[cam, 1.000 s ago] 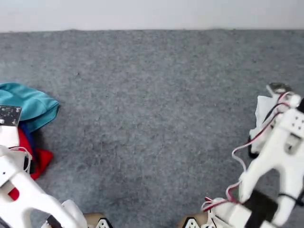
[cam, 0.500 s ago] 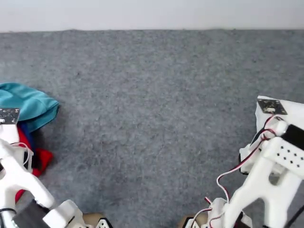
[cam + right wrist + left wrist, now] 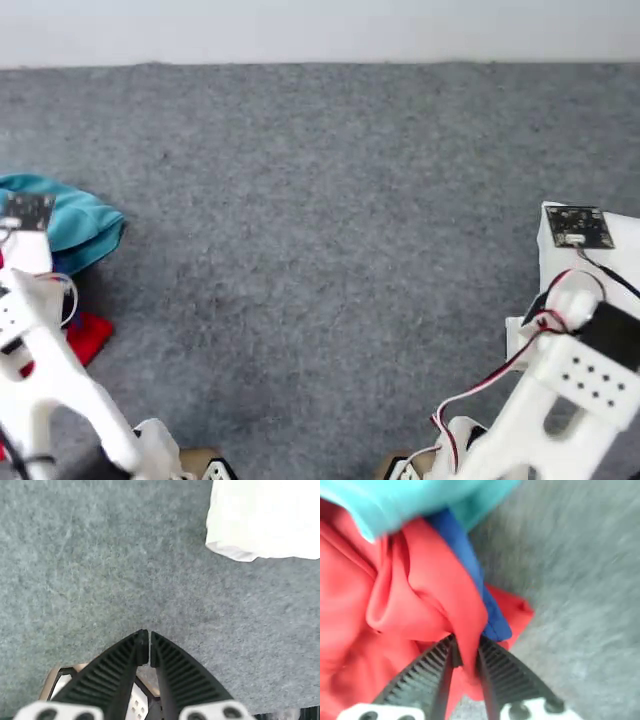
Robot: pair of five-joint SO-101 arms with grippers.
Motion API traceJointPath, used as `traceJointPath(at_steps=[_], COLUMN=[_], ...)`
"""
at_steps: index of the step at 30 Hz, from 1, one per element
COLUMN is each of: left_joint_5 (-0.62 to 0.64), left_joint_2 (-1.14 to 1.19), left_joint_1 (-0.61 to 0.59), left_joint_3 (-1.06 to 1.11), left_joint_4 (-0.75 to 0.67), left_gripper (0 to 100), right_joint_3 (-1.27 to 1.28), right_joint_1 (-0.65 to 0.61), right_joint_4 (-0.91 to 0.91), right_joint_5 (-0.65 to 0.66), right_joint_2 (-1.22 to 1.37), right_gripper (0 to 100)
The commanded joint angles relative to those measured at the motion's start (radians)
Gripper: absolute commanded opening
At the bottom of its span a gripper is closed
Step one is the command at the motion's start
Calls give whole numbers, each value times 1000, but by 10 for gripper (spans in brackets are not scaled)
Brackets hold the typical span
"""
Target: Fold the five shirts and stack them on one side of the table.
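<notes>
The left gripper (image 3: 465, 654) pinches a fold of the red shirt (image 3: 395, 625); I'd draw it gently right, free of the blue shirt (image 3: 470, 565) and teal shirt (image 3: 420, 500).

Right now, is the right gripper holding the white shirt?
No, the right gripper is shut on nothing, and the white shirt lies apart from it.
</notes>
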Motion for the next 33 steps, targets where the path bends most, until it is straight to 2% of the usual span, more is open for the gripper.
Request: traceJointPath(at_steps=[1,6,10,14,18,22,24,28,33], left_joint_5=[104,259,341,411,419,417,419,425,425], left_joint_2=[-230,-430,-468,-466,-407,-270,-215,-186,-187], left_joint_1=[150,485,793,1036,1198,1298,1315,1281,1192], left_joint_3=[-99,-174,-197,-160,-97,-101,-111,-160,-234], left_joint_4=[74,104,78,-43,-187,-207,-199,-127,-18], left_gripper=[12,13,13,13,13,17,48,164,181], right_joint_3=[-5,-6,-6,-6,-5,-5,-5,-5,-5], right_joint_1=[-10,-12,-7,-10,-10,-10,-10,-10,-10], right_joint_4=[38,38,39,38,36,36,36,36,36], right_joint_5=[-3,18,74,74,75,75,75,75,75], right_joint_2=[-41,-50,-51,-51,-44,-44,-44,-44,-44], right_gripper=[9,9,9,9,9,9,9,9,9])
